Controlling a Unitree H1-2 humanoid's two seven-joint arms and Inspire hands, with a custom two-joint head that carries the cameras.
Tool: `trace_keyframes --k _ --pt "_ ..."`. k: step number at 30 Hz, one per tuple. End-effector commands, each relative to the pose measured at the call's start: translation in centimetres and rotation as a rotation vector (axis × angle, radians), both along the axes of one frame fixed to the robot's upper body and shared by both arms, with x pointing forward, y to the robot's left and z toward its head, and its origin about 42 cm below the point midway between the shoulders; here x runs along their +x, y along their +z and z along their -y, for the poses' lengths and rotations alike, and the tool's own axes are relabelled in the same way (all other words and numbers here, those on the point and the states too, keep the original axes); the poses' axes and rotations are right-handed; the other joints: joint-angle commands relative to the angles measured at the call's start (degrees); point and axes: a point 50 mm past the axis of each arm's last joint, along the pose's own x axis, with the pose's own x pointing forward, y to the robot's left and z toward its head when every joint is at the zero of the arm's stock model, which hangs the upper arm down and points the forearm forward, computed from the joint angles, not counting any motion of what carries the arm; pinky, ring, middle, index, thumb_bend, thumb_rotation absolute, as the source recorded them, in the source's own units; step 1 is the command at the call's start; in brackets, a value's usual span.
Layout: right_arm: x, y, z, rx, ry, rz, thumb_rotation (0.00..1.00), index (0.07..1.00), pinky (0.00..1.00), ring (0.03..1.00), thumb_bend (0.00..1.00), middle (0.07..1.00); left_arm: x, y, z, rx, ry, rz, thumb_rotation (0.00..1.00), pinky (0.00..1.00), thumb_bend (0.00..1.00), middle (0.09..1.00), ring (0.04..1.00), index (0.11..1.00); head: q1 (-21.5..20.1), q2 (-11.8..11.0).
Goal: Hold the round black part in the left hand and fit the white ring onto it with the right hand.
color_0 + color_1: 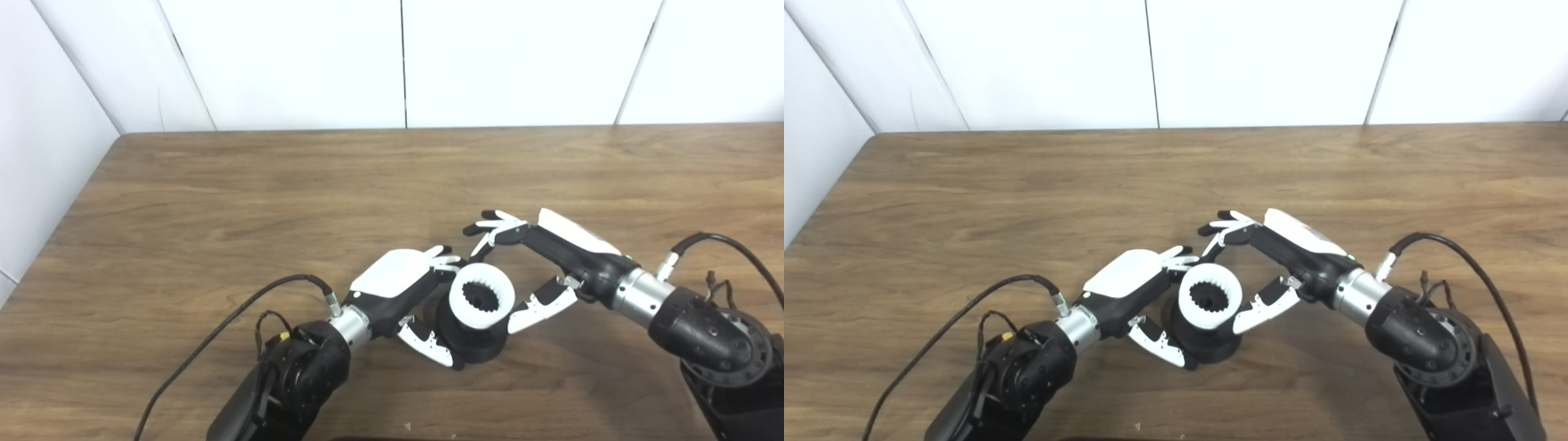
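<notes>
Round black part (471,343) sits near the front of the wooden table (245,196), gripped from its left by the left hand (404,288). White ring (482,297) already rests on top of it. To its right, the right hand (539,269) brackets the ring, fingers spread; final seating may remain.

Both cameras sat side by side at head height, above the near edge of the wooden table (245,184), and looked down and forward across it to the white wall panels (1029,61) behind. Neither was close. They shared almost the whole tabletop; the right eye view stood slightly further right, so the table's right side showed more.
</notes>
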Motion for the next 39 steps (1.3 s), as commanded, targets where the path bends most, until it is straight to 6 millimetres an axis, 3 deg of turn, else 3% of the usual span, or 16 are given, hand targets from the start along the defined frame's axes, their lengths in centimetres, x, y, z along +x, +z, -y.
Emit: trace_keyframes --k 1,39 --pt "0.7 1.4 -0.4 0.011 0.009 0.064 0.17 0.491 0.87 0.990 0.52 0.883 0.3 0.2 -0.2 0.025 0.012 0.014 0.29 0.93 0.80 0.921 0.994 0.633 0.03 0.07" --pt "0.7 -0.5 -0.4 -0.013 -0.011 0.034 0.17 0.490 0.87 0.986 0.52 0.885 -0.1 0.8 -0.5 0.021 0.011 0.002 0.28 0.93 0.80 0.925 0.995 0.628 0.61 0.93"
